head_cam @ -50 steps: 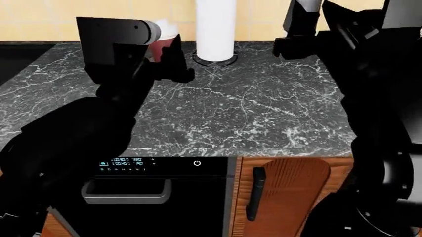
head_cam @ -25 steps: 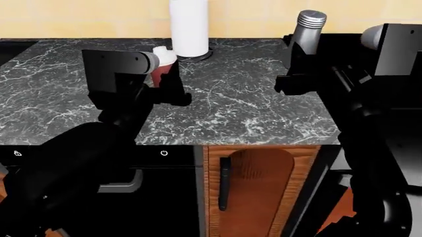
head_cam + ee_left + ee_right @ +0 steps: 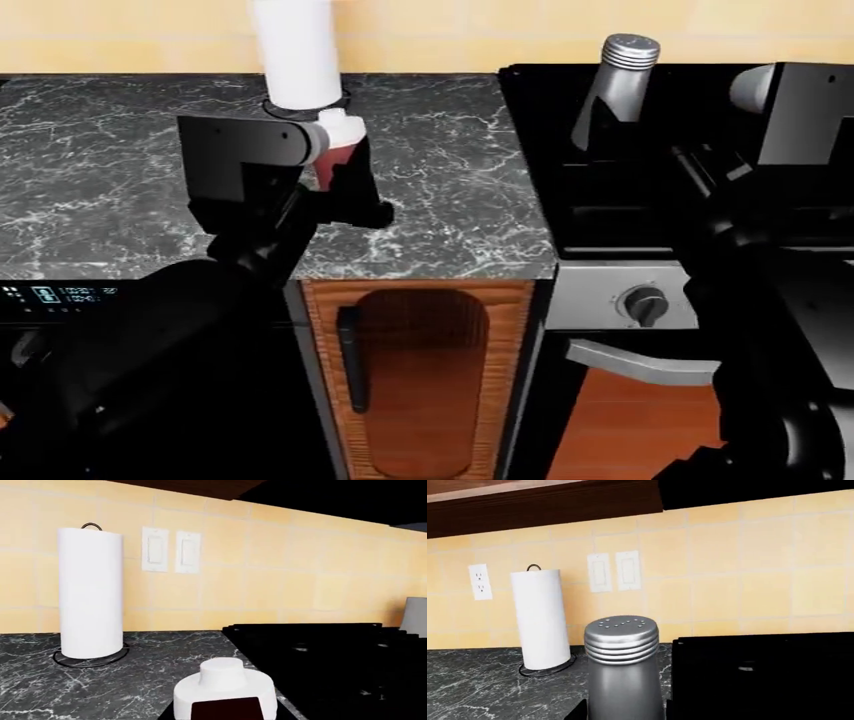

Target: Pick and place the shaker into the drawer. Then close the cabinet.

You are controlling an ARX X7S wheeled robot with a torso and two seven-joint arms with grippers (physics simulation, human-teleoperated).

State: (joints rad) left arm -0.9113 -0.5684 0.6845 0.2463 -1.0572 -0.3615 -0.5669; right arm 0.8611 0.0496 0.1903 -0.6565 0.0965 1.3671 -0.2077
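The grey shaker (image 3: pixel 621 85) with its ribbed silver cap stands upright in my right gripper (image 3: pixel 603 128), which is shut on its body above the black stove. In the right wrist view the shaker (image 3: pixel 624 670) fills the space between the jaws of that gripper (image 3: pixel 624 716). My left gripper (image 3: pixel 340 178) is shut on a small maroon cylinder (image 3: pixel 328 163) with a cream cap, over the marble counter (image 3: pixel 441 180). That cream cap (image 3: pixel 223 685) sits right at the left gripper (image 3: pixel 227 714) in the left wrist view. The drawer is out of view.
A white paper towel roll (image 3: pixel 296 50) stands at the back of the counter. Below the counter is a narrow wooden door (image 3: pixel 420 390) with a black handle (image 3: pixel 350 360). The stove (image 3: pixel 561 200) has a knob (image 3: pixel 645 303) and an oven handle (image 3: pixel 641 362).
The head view has swung right: counter and paper towel slid left, and the stove came into view. Both grippers kept hold of their objects.
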